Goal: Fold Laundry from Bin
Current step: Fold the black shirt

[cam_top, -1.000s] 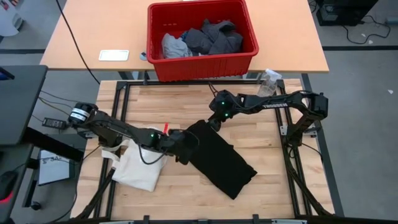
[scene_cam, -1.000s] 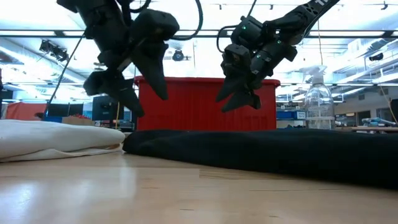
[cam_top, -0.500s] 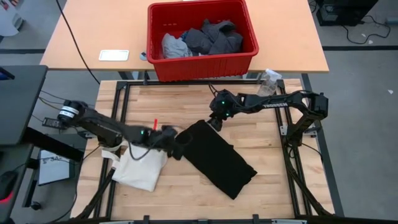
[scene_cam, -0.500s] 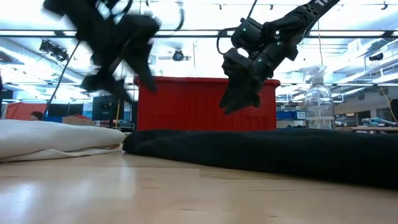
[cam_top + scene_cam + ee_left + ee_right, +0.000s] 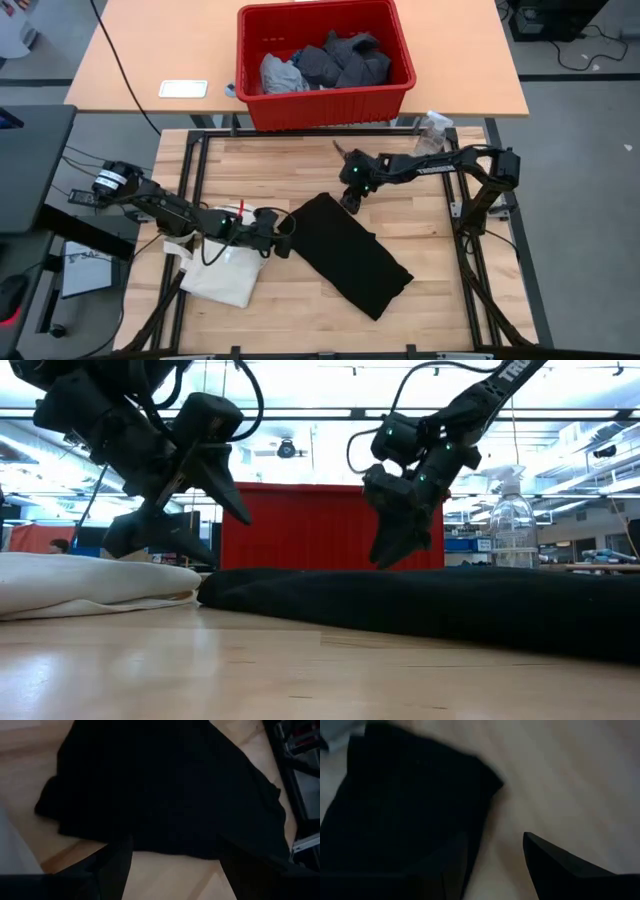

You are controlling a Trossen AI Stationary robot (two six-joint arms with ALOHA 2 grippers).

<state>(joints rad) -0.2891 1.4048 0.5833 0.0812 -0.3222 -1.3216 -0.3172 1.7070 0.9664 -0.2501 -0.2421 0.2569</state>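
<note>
Meanwhile, both tools are hovering released beside the folded black T-shirt (image 5: 352, 252) lying on the wooden counter (image 5: 420, 240), left tool (image 5: 284, 240) and right tool (image 5: 347, 200) each gripping nothing.

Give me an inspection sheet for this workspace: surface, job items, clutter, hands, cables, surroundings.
Surface: wooden table, bare at its front edge.
Job items: black garment lies flat and folded on the table; red bin on the tan table behind still holds grey garments.
Clutter: cream cloth bag on the left of the table; spray bottle at the far right corner.
Hands: left hand open, above the garment's left edge, holding nothing; right hand open, above the garment's far corner, holding nothing.
Cables: black cable runs across the tan table.
Surroundings: white flat object beside the bin; grey floor to the right.
</note>
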